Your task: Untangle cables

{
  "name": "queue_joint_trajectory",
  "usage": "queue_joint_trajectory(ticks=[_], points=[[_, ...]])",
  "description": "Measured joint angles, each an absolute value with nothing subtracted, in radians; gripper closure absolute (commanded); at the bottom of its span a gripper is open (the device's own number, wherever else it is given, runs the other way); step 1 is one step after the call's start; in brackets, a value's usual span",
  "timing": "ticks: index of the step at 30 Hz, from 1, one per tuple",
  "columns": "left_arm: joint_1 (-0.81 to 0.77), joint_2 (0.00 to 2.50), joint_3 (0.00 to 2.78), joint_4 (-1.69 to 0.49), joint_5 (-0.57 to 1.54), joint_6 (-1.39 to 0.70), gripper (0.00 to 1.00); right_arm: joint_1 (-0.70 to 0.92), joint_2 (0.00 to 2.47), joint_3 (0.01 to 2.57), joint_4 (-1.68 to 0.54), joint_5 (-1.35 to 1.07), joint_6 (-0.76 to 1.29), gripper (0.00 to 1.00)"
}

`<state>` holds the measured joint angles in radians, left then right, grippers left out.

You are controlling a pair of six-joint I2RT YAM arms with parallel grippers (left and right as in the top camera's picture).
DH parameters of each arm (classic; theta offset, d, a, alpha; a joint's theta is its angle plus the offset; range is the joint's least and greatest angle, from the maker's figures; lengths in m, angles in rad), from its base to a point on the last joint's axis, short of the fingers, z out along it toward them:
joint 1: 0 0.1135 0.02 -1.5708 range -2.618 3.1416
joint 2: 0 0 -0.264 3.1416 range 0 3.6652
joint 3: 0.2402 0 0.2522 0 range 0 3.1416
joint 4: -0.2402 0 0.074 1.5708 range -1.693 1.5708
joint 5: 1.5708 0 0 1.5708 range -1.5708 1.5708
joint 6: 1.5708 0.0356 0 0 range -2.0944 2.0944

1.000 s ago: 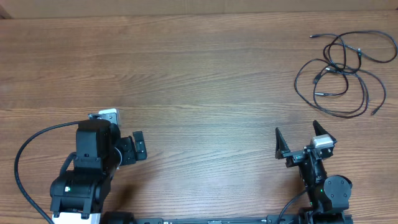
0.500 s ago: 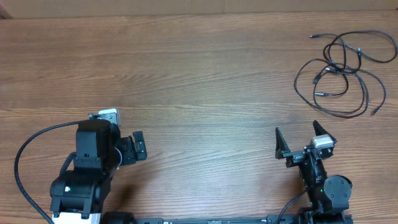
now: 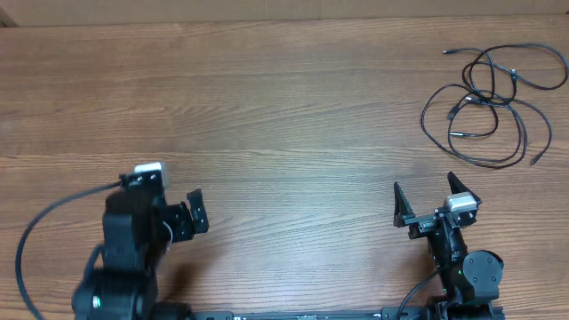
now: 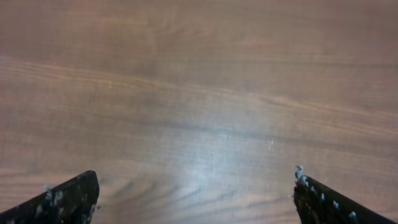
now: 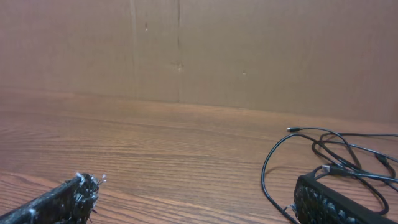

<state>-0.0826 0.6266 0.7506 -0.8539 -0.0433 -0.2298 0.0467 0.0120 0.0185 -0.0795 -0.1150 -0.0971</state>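
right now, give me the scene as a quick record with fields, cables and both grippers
cables: loose tangle of thin black cords with small plug tips, lying at the far right of the table
left gripper: open, empty, over bare wood on the near left
right gripper: open, empty, on the near right, nearer the cables than the left
contact: neither gripper touches the cables

The table (image 3: 284, 107) is warm brown wood, with darker grain streaks running from 9 to 3 o'clock. At 2 o'clock the cables (image 3: 471, 100) are black. The left gripper (image 4: 196, 193) and right gripper (image 5: 193, 190) are black, their fingertips (image 5: 71, 193) flecked with pale specks, perhaps wear. Behind, at 12 o'clock, the wall (image 5: 249, 50) is flat tan with a darker seam
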Motion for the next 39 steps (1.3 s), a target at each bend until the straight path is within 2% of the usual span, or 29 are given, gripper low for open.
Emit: queue_joint_trajectory(ticks=[13,22,28,35,39], points=[[-0.053,0.17,0.218,-0.261,-0.046,-0.234,0.0,0.047,0.012,0.019,-0.079,-0.115,-0.097,0.0],[-0.03,0.015,0.033,0.103,-0.046,-0.208,0.0,0.047,0.012,0.019,-0.079,-0.115,-0.097,0.0],[-0.03,0.015,0.013,0.128,-0.036,-0.093,0.0,0.047,0.012,0.019,-0.079,-0.115,-0.097,0.0],[-0.03,0.013,0.009,-0.062,-0.007,-0.002,0.0,0.047,0.012,0.019,-0.08,-0.115,-0.097,0.0],[-0.03,0.013,0.009,-0.076,0.019,0.041,0.0,0.047,0.012,0.019,-0.079,-0.115,-0.097,0.0]])
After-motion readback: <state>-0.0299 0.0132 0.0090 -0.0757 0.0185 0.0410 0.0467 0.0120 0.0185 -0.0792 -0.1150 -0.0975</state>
